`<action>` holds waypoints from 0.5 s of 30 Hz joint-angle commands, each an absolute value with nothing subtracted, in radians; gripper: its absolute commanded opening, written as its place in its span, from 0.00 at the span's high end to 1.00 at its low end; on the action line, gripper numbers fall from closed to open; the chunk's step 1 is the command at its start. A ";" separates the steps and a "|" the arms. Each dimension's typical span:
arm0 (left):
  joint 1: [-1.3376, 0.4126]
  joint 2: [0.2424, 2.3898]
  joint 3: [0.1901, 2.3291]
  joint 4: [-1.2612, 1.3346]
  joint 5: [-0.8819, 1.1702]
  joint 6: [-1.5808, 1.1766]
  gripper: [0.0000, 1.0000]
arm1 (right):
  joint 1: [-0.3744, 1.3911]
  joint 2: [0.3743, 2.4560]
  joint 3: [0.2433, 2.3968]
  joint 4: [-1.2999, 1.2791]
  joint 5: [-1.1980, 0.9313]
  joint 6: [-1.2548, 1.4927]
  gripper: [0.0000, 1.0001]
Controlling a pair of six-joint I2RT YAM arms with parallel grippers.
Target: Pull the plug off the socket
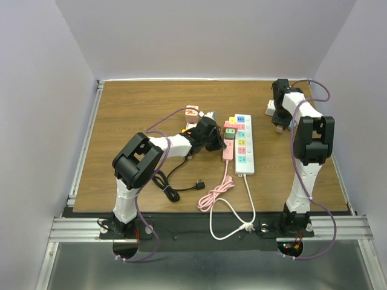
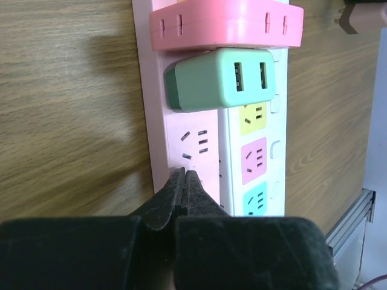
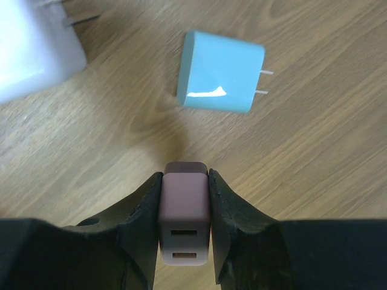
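White walls box in a brown wood-grain counter (image 1: 133, 115), arms bolted at the near edge.

Progress, as I read it: partly done. The right fingers (image 3: 185, 178) are clamped on both sides of a dusty-mauve square USB charger (image 3: 184, 211), held above bare wood at the far-right of the counter, well away from any socket, so that one is out. Just beyond it lie a pale-blue square adapter (image 3: 221, 72) on its side w/ prongs showing, and a white adapter block (image 3: 33, 51), also prongs out. Both are loose on the counter.

Left to do: the long pink power strip (image 2: 193, 142) has a mint-green twin-USB adapter (image 2: 221, 78) seated in it, and a flat pink adapter (image 2: 224, 24) sits just past that one, then a yellow one. The left fingers (image 2: 184, 181) are pressed together w/ nothing between them, tips low over the pink strip just short of an empty socket, green adapter ahead. My guess is green goes next.

Count:
- power strips: 2, pink one + white strip w/ coloured sockets (image 1: 245, 169), side by side & touching
- adapters plugged in: 3
- adapters out: 3 (1 held, 2 lying)
- cords: 3, namely pink cord (image 1: 214, 193), white cord (image 1: 239, 211) & loose black cord (image 1: 175, 190) near the left arm
- small red/white items far side of the left arm: 2, can't tell what they are
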State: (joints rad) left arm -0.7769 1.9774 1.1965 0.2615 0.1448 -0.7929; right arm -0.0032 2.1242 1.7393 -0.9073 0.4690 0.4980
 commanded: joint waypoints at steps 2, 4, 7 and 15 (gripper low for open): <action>-0.772 1.942 1.186 0.186 0.136 -0.750 1.00 | -0.017 2.166 1.793 -0.874 0.512 0.502 0.60; -0.772 1.945 1.186 0.187 0.146 -0.750 1.00 | -0.017 2.166 1.799 -0.871 0.494 0.494 0.42; -0.770 1.950 1.181 0.187 0.150 -0.749 1.00 | -0.017 2.151 1.822 -0.871 0.466 0.480 0.20; -0.770 1.933 1.143 0.198 0.146 -0.747 1.00 | -0.003 1.961 1.793 -0.853 0.214 0.425 0.00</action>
State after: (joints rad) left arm -0.7765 1.9671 1.1816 0.2623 0.1539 -0.7776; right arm -0.0132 2.1265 1.7889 -0.8902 0.3599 0.4583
